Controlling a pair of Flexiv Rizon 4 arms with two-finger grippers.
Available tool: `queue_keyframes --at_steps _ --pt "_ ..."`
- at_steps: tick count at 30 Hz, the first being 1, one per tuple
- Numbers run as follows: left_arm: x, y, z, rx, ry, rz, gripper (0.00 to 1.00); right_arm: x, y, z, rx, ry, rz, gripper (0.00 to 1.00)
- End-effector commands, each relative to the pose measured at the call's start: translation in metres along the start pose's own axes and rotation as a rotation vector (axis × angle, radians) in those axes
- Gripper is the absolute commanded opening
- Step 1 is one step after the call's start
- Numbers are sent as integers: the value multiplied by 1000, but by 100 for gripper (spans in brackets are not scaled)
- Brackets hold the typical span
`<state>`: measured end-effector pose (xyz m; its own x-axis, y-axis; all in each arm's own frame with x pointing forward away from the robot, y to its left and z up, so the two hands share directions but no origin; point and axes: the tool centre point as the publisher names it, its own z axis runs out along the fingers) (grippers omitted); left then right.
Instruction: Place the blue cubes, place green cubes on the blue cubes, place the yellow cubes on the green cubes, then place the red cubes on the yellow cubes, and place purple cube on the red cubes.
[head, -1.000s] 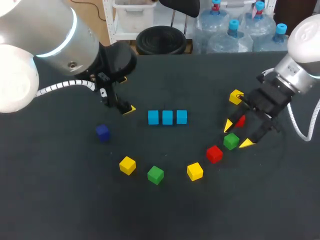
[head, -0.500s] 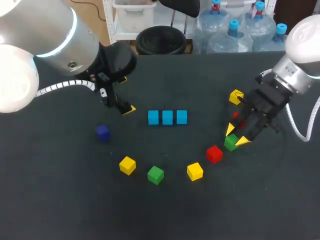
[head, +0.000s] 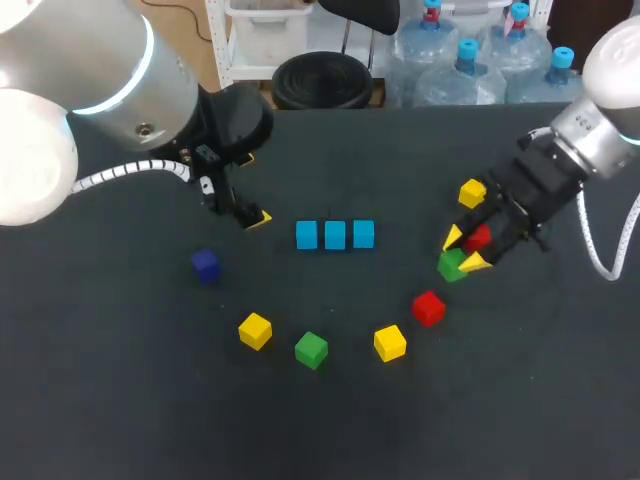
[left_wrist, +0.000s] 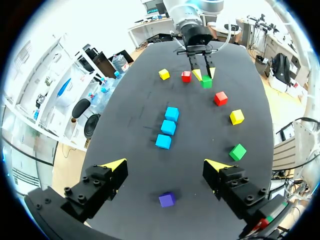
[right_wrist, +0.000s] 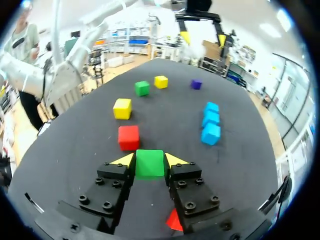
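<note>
My right gripper (right_wrist: 149, 161) is shut on a green cube (right_wrist: 149, 163), which hangs at the table's right side (head: 450, 267). A red cube (head: 480, 238) lies just behind it. Three blue cubes (head: 335, 235) sit side by side in a row at the table's middle. Loose on the table are a second green cube (head: 311, 349), yellow cubes (head: 255, 330) (head: 390, 342) (head: 472, 192), another red cube (head: 428, 307) and a purple cube (head: 205, 265). My left gripper (left_wrist: 166, 165) stands open and empty at the left, with the purple cube (left_wrist: 167, 199) below it.
The dark table (head: 150, 400) has free room along its front and left. In the right wrist view the red cube (right_wrist: 129, 137) lies directly ahead of the fingers, with a yellow cube (right_wrist: 122, 108) beyond it.
My right gripper closed on the green cube and carried it a little up and toward the back left. The left arm has kept still.
</note>
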<state>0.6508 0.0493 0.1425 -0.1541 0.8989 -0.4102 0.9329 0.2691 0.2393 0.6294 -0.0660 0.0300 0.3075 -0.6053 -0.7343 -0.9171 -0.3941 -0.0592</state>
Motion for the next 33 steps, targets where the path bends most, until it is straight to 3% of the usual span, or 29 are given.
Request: queue_keyframes --at_steps 1,6,18,33 --pt "0 1 0 2 0 1 100 -17 -2 -4 67 29 49 0" --pt "0 1 0 2 0 1 100 -32 -21 -2 135 35 127 0" --pt "0 1 0 2 0 1 100 -63 -58 19 209 47 205 0" --pt "0 1 0 2 0 1 100 -78 -93 50 256 66 280 0"
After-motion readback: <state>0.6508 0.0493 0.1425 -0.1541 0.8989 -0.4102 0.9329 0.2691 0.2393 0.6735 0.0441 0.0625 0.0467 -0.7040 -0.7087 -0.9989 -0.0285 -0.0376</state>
